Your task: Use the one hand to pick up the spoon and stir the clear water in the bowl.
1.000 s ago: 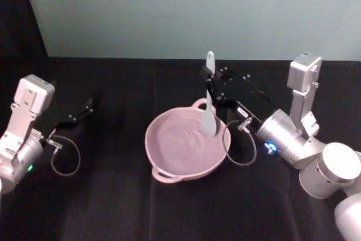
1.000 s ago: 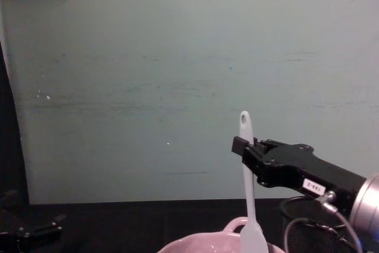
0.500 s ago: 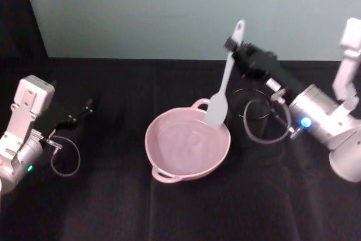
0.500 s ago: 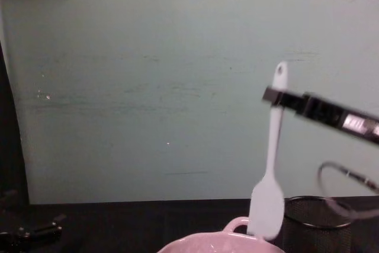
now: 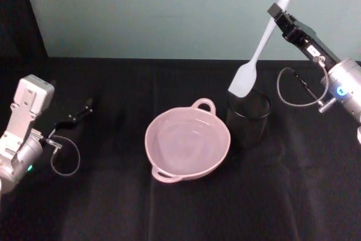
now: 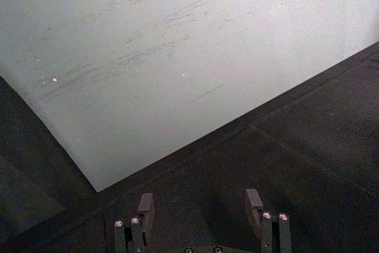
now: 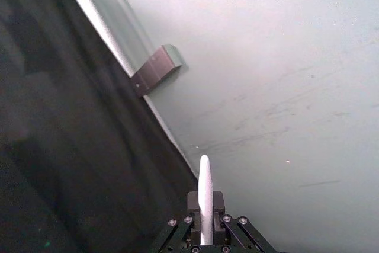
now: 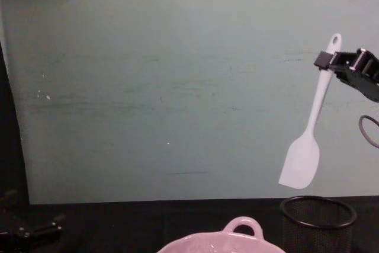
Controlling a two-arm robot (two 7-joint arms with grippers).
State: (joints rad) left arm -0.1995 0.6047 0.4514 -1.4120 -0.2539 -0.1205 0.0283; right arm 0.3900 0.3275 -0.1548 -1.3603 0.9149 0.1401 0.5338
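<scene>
Right gripper (image 5: 274, 11) raised high, jaws clamped on the spoon (image 5: 256, 51) near the holed end of its handle, so the paddle head hangs free below and to the left of the jaws, slanted, dripping end lowest. Head sits directly above the black mesh cup (image 5: 248, 118), clear of its rim. Judged: spoon is being carried to the cup, stirring seemingly over. Bowl (image 5: 188, 143) stands well below the jaws and to their left, just beside the cup, loop handle on the far rim, water inside. Cup rim is the only obstacle under the paddle. Left gripper (image 6: 201, 214) parked low on the table's left side, jaws wide, holding nothing.
</scene>
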